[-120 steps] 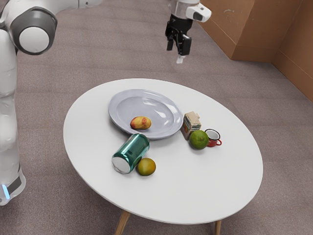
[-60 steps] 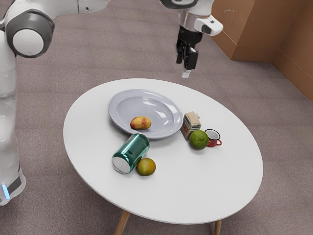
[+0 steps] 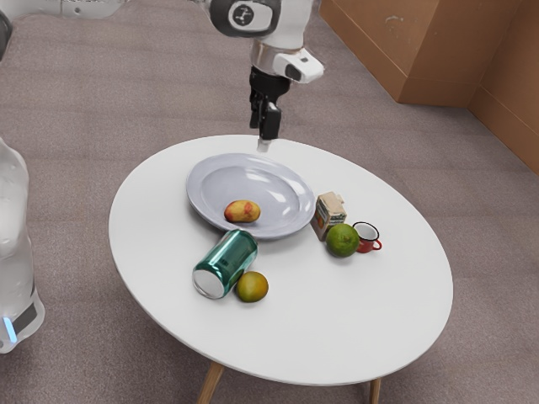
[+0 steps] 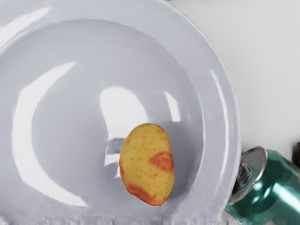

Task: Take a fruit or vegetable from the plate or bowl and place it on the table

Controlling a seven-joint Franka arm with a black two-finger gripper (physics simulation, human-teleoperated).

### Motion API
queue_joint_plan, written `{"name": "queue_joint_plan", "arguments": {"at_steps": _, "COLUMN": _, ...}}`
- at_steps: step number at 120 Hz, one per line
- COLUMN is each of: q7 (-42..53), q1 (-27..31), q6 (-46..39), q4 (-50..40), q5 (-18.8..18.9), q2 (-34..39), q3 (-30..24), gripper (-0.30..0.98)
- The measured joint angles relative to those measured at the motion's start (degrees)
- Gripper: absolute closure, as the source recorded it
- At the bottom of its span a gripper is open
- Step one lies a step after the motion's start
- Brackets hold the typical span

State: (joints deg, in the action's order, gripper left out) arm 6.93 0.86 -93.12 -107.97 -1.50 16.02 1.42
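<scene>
In the exterior view, one round green fruit (image 3: pixel 343 241) partly hid your beige carton (image 3: pixel 329 207). Your black two-finger gripper (image 3: pixel 259 137) stood spread, holding nothing; one red-yellow oval fruit (image 3: pixel 242 211) lay toward seven o'clock on the lilac plate (image 3: pixel 196 198), near its rim. In the wrist view, you saw the plate and one green metal can (image 4: pixel 269 197) cut off.

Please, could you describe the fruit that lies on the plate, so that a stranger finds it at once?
On the round white table, find the wide grey-blue plate. Inside it, toward the green can, lies an oval fruit, yellow with red patches. The green fruit and the orange-green fruit are rounder and lie outside the plate.
</scene>
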Motion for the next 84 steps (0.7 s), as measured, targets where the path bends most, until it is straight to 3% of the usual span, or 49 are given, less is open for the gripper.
{"name": "queue_joint_plan", "arguments": {"at_steps": 31, "q7": 1.17, "q1": -0.36, "q6": -8.1, "q4": -13.85, "q5": -0.81, "q2": 6.02, "q3": 0.95, "gripper": 0.0}}
{"name": "queue_joint_plan", "arguments": {"at_steps": 84, "q7": 2.89, "q1": -2.36, "q6": -14.43, "q4": -18.48, "q5": -2.05, "q2": 4.08, "q3": 0.82, "gripper": 0.0}}
